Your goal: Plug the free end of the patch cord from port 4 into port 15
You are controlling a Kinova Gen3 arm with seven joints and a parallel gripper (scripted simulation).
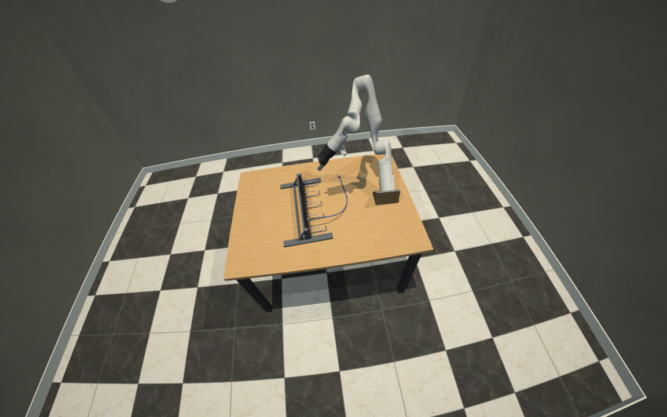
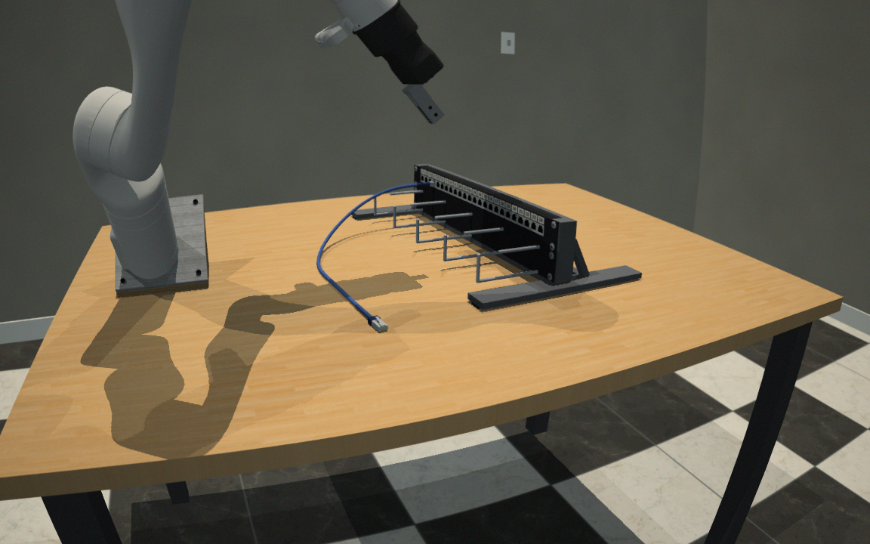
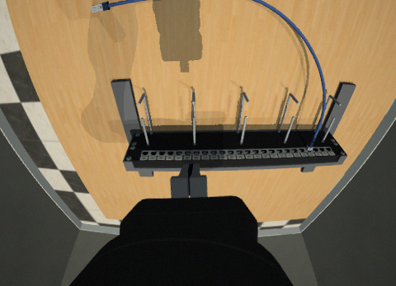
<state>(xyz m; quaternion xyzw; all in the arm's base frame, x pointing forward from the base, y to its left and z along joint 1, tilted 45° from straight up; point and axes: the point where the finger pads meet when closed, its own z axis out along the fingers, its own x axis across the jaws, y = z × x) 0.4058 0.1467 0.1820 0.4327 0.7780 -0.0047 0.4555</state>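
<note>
Room: dark grey walls and a black-and-white checkered floor are seen around a light wooden table (image 1: 372, 233) (image 2: 276, 406) (image 3: 247, 39) on dark legs.
Rack: a long black patch panel (image 1: 304, 212) (image 2: 492, 227) (image 3: 223, 140), with a row of jacks under white number plates, is carried on grey bar feet (image 1: 308, 240) (image 2: 559, 287) (image 3: 124, 100); it is seen upright. Wire cord guides (image 1: 315, 204) (image 2: 505, 255) (image 3: 243, 131) are fixed along its front.
Cord: a thin blue patch cord (image 1: 347, 199) (image 2: 319, 260) (image 3: 307, 43) is plugged in near the low-numbered end and is bowed out over the table.
Free plug: the clear plug with a dark blue boot (image 1: 339, 176) (image 2: 377, 324) (image 3: 99, 7) is laid on the table in front of the rack, toward the high-numbered end. Which way its latch faces cannot be told.
Gripper: the black two-finger gripper (image 1: 319, 168) (image 2: 434, 118) (image 3: 191, 174) is clenched on nothing, held above the table and apart from the plug.
Handling: the plug is probably light, hard and slippery, its latch fragile; the cord is likely springy enough to twist it.
Hold: the plug's sides near the boot are best pinched, with the latch left free.
Risk: the unfastened rack could be shoved or tipped by a hard push.
</note>
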